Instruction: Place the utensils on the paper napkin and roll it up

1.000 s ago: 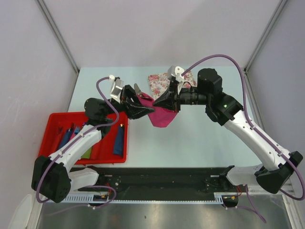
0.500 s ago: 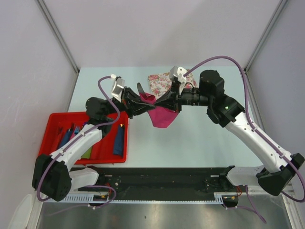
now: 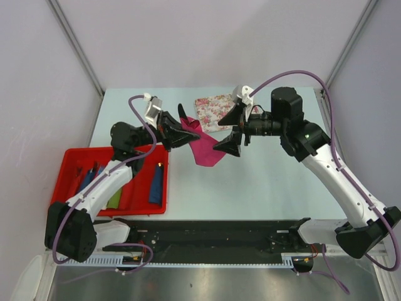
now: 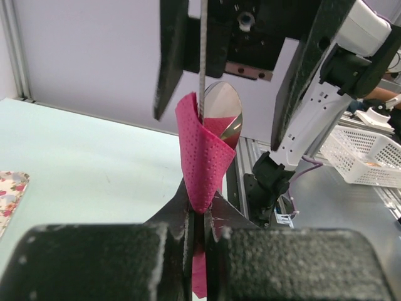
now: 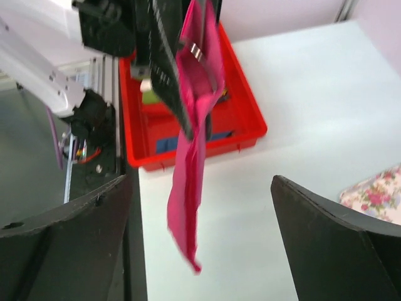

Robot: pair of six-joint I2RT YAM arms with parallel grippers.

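top external: right hand [image 3: 220,134] released napkin [image 3: 204,148] (left hand [image 3: 189,133] pinching).

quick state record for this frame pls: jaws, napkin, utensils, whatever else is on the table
left jaws: shut on the paper napkin
right jaws: open, apart from the napkin, facing it
napkin: folded, lifted, tail hanging loose
utensils: spoon bowl inside the fold
red tray: table's left, holds a blue roll
floral mat: far side, flat
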